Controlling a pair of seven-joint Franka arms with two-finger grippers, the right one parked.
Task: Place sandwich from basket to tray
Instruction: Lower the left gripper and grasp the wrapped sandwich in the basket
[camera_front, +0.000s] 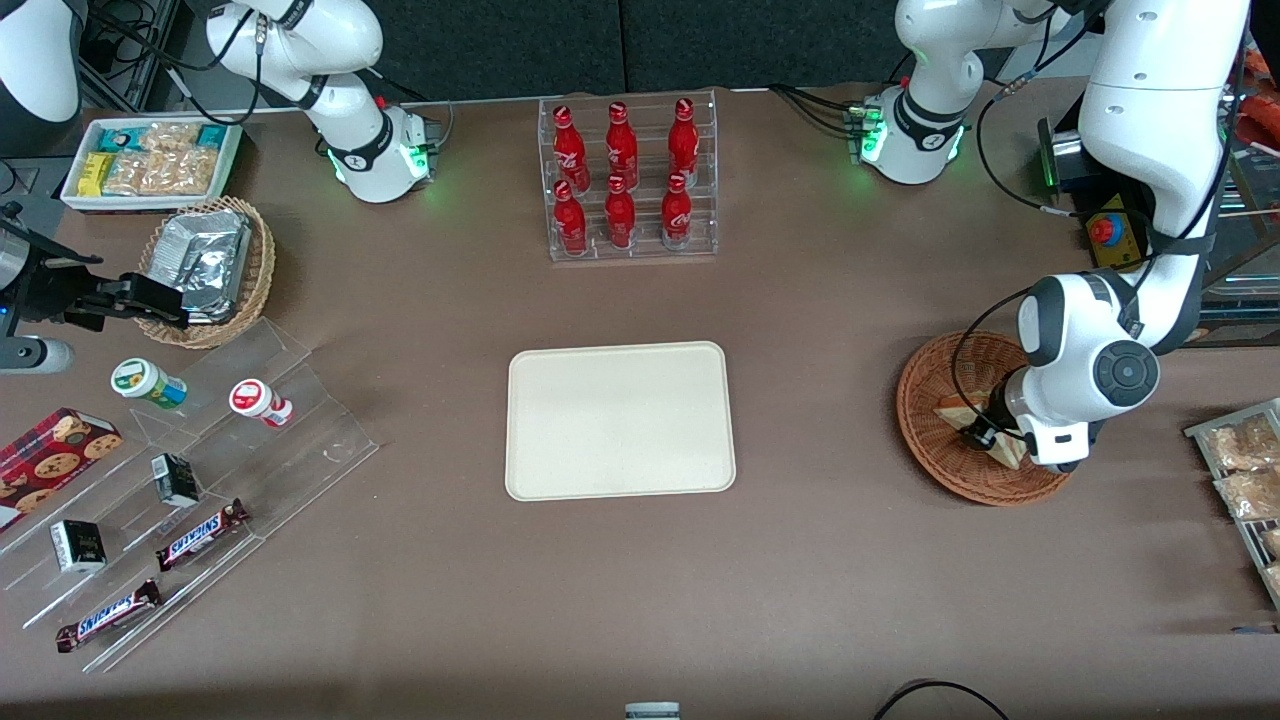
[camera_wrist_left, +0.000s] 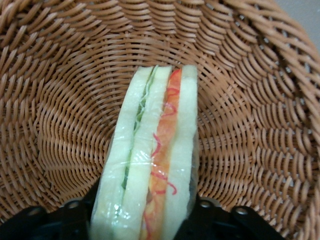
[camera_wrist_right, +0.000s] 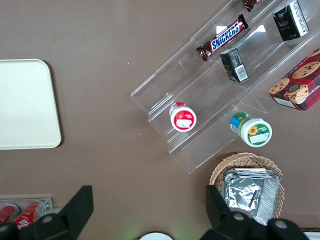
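Observation:
The sandwich (camera_wrist_left: 150, 165), a wrapped wedge of white bread with green and orange-red filling along its edge, stands on edge in the reddish-brown wicker basket (camera_front: 925, 405) at the working arm's end of the table. My gripper (camera_front: 985, 432) reaches down into the basket (camera_wrist_left: 60, 100). Its black fingers (camera_wrist_left: 207, 220) press against both bread faces, so it is shut on the sandwich (camera_front: 955, 408). The arm's wrist hides most of the sandwich in the front view. The cream tray (camera_front: 620, 420) lies bare at the table's middle, well apart from the basket.
A clear rack of red bottles (camera_front: 630, 180) stands farther from the front camera than the tray. Toward the parked arm's end are a tan basket with a foil packet (camera_front: 205, 265), acrylic steps with snacks (camera_front: 200, 480) and a white snack box (camera_front: 150, 160). A snack rack (camera_front: 1245, 470) sits beside the basket.

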